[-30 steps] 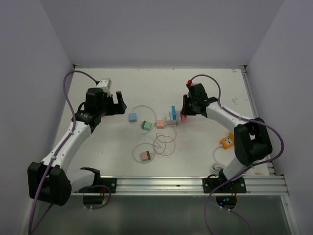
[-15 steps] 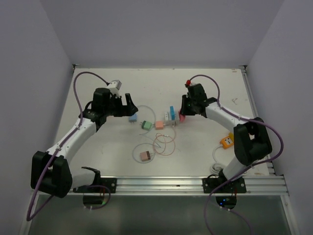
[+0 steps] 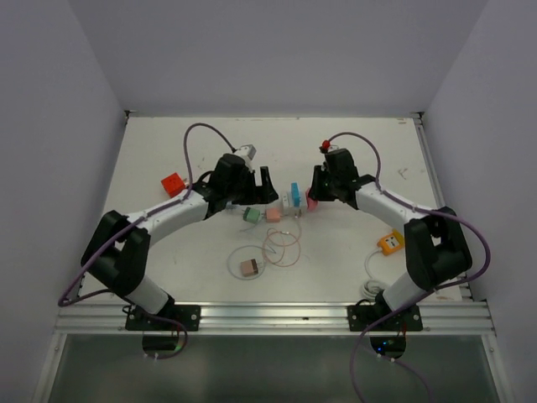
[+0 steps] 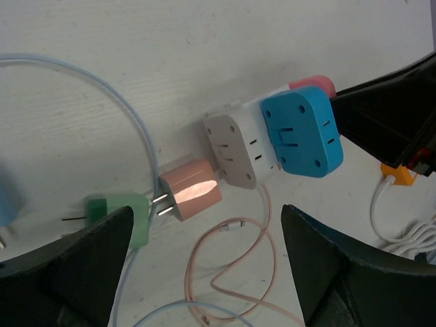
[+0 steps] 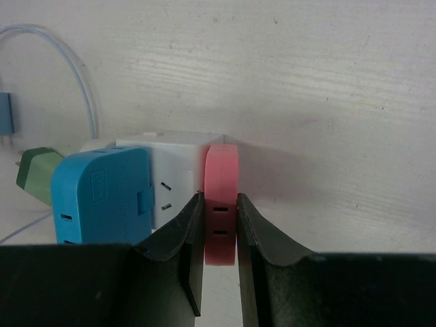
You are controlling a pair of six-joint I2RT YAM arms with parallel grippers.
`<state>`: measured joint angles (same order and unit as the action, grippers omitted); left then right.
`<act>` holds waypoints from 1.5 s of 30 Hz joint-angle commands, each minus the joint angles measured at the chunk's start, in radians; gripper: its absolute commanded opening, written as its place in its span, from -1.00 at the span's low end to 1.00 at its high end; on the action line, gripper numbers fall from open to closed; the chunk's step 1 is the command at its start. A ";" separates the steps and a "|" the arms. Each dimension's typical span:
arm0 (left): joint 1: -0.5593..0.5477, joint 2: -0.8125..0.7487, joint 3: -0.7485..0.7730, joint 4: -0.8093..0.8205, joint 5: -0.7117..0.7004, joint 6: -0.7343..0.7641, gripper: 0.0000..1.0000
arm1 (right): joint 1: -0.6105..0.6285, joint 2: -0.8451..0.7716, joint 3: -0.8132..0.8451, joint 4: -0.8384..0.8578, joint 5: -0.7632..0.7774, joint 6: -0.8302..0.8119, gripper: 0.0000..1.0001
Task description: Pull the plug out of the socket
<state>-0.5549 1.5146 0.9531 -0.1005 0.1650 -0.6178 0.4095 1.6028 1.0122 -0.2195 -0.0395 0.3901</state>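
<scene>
We anchor the white socket (image 4: 235,146), right pincer (image 5: 219,204) clamping its pink adapter (image 5: 221,170); left pincer (image 4: 206,214) hangs wide, peach plug (image 4: 193,193) beneath.

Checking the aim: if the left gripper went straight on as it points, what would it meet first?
Probably the peach plug, lying between its open fingers beside the white socket block; depth is hard to judge.

Bright, even, diffuse light from overhead. Soft, faint shadow on the table (image 3: 336,243) beside the pink plug (image 5: 221,204). Slight sheen on the salmon plug (image 4: 194,191). Near fingers (image 4: 75,266) dark and blurred in both wrist views. Top view crisp out to the table's corners.
</scene>
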 commanded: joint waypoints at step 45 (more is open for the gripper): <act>-0.048 0.260 -0.007 0.263 -0.116 -0.158 -0.74 | -0.112 0.008 -0.136 0.090 -0.095 0.127 -0.95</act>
<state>-0.6243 1.7794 0.9825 0.1398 0.0456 -0.7906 0.3473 1.5829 0.9298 -0.1093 -0.1261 0.4961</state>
